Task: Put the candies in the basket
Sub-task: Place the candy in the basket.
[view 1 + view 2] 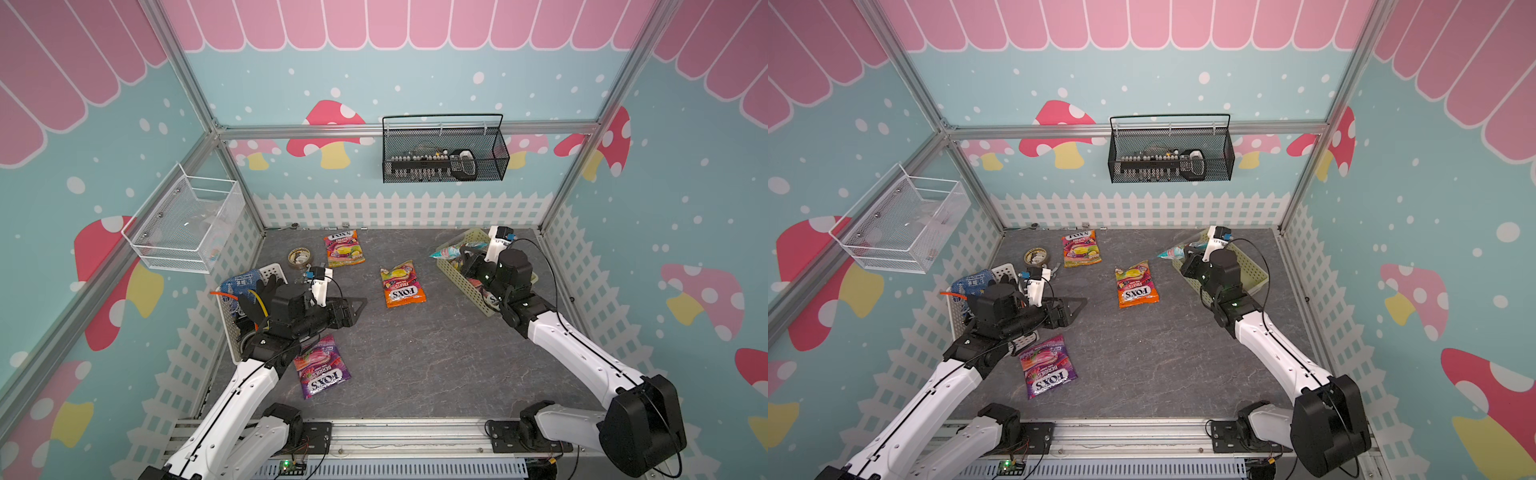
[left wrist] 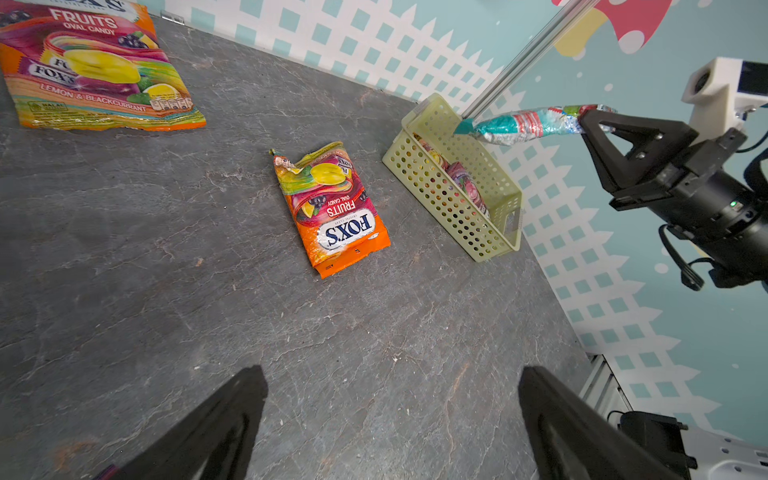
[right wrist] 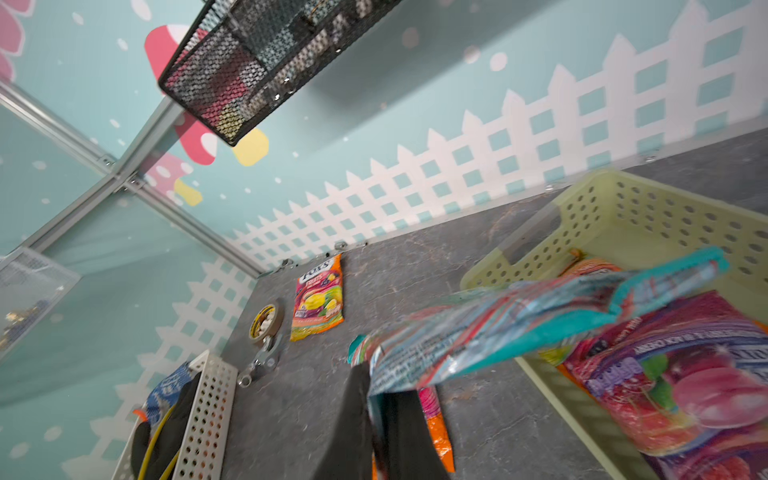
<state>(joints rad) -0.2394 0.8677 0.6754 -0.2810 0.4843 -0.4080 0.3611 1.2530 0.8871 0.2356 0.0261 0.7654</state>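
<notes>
At the far right corner of the counter (image 1: 415, 365), the pale yellow-green basket (image 2: 465, 208) lies at a slant beside the fence-printed wall, and the right claw (image 2: 592, 120) is clenched on one end of a teal candy bag (image 2: 523, 124), holding it out level above the basket's far rim. Pinched by its sealed edge, the bag hangs partly over the basket and partly beyond it, which suggests it is being carried in for a drop rather than already placed. Inside the basket a purple bag (image 3: 681, 374) with pink fruit pictures lies flat, with a strip of orange wrapper showing at its edge, so part of the task looks done. Three bags lie loose on the counter: an orange one (image 1: 403, 284) near the middle, crumpled at its top and printed "FOX'S FRUITS"; another orange one (image 1: 343, 248) close to the far edge, beside a roll of tape (image 1: 299, 257); and a purple "BERRIES" bag (image 1: 322, 370) toward the near left, just under the left arm. All are glossy, flat and creased, likely slippery to pinch from above. The left claw (image 2: 390, 415) is released, its jaws spread wide and holding nothing, hovering well above bare counter and pointing toward the middle orange bag, probably the next pick. A white lattice basket (image 1: 257, 299) of odd items sits at the left edge.
</notes>
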